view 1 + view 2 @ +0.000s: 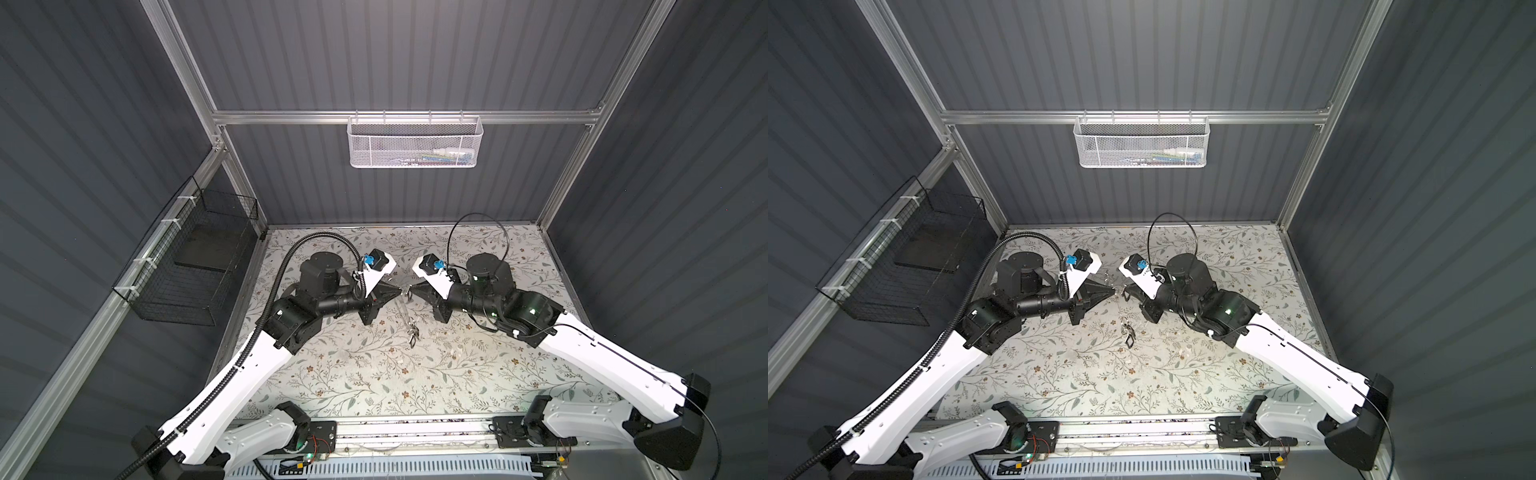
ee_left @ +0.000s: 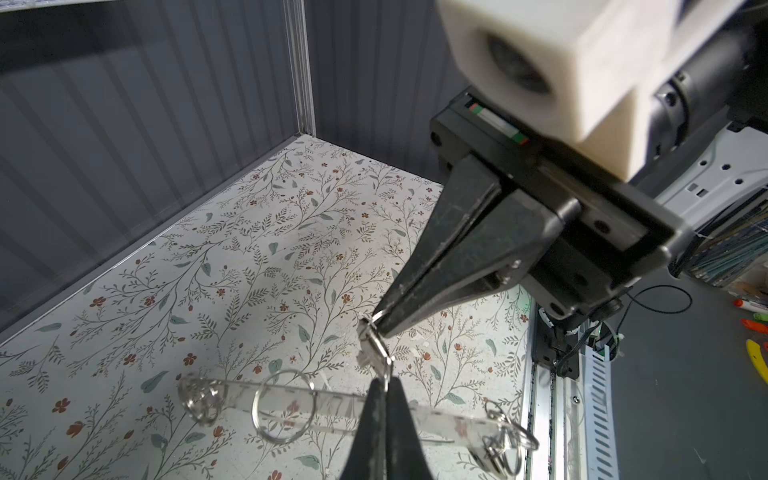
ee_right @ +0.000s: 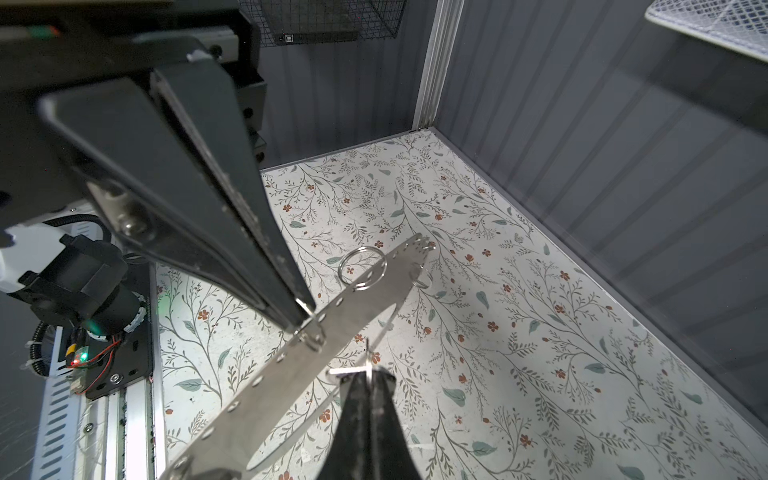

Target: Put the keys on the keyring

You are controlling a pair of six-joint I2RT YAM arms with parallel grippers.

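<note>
Hanging keyring [image 3: 357, 311]: a grey plate with holes along its rim, held up off the mat [image 1: 374, 374] and tilted. It runs from the two sets of tips back toward the arms' bases, and in a top view [image 1: 405, 313] it shows only as a thin sliver. I cannot tell whether its low end touches the mat.
Left gripper [image 3: 305, 318]: pressed together, its tips nipping a small split ring [image 3: 314, 334] that passes through a hole in the keyring's rim. In both top views [image 1: 400, 292] [image 1: 1113, 292] it points straight at the other gripper.
Right gripper [image 3: 368, 376]: also pressed together, pinching a small metal loop [image 3: 368, 365] with a flat silver bit sticking out beside it. I cannot tell whether that loop belongs to a key.
Gap between tools: the tips [image 1: 409, 291] sit nearly nose to nose. From the left wrist the right gripper [image 2: 377, 322] is just beyond the left gripper [image 2: 384, 384], and the loop [image 2: 373, 319] looks close to the ring in the left tips.
Big ring [image 3: 362, 268]: on the rim, farther along the plate past the left gripper's tips.
Ring cluster [image 1: 412, 332]: at the plate's end away from both grippers.
Keys: a dark tag-like shape [image 1: 411, 341] [image 1: 1128, 340] hangs below that cluster, too small to be sure of.
</note>
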